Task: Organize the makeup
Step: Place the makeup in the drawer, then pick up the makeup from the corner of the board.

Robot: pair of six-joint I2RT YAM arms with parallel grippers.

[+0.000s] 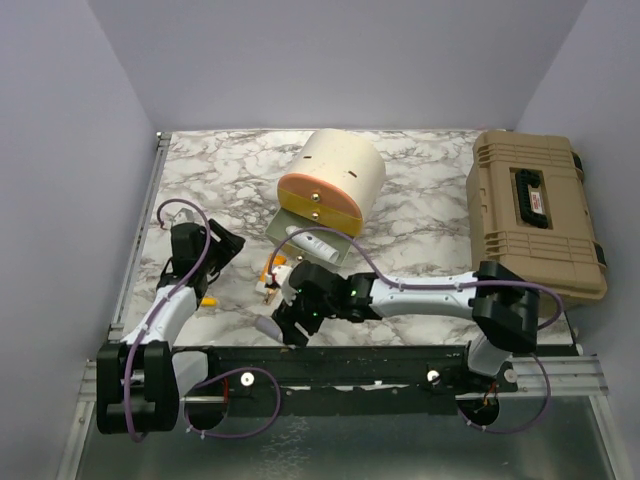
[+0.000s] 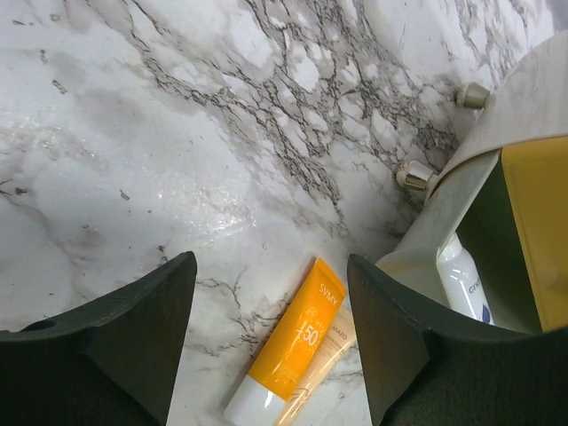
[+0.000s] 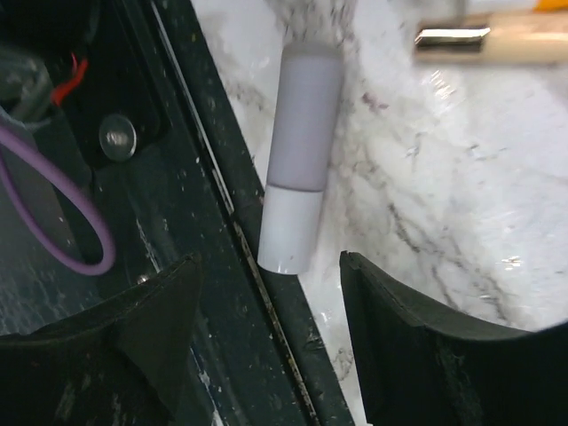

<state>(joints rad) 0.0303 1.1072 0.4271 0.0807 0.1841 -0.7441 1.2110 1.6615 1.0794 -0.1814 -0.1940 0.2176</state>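
Our left gripper (image 2: 271, 262) gapes wide and grips nothing; the orange tube (image 2: 293, 342) lies flat between its jaws. Our right gripper (image 3: 268, 259) is equally open and empty, the grey-white tube (image 3: 300, 151) stretching ahead, its near end between the tips.

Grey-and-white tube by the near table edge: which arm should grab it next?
Right. The right gripper, open, is over the grey-and-white plastic tube, centred between its jaws; the left gripper faces the orange tube instead.

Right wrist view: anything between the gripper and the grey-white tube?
Nothing visible. The right gripper hangs open over the grey-white tube, gap clear. Its white end lies against the black rail, which may crowd one finger.
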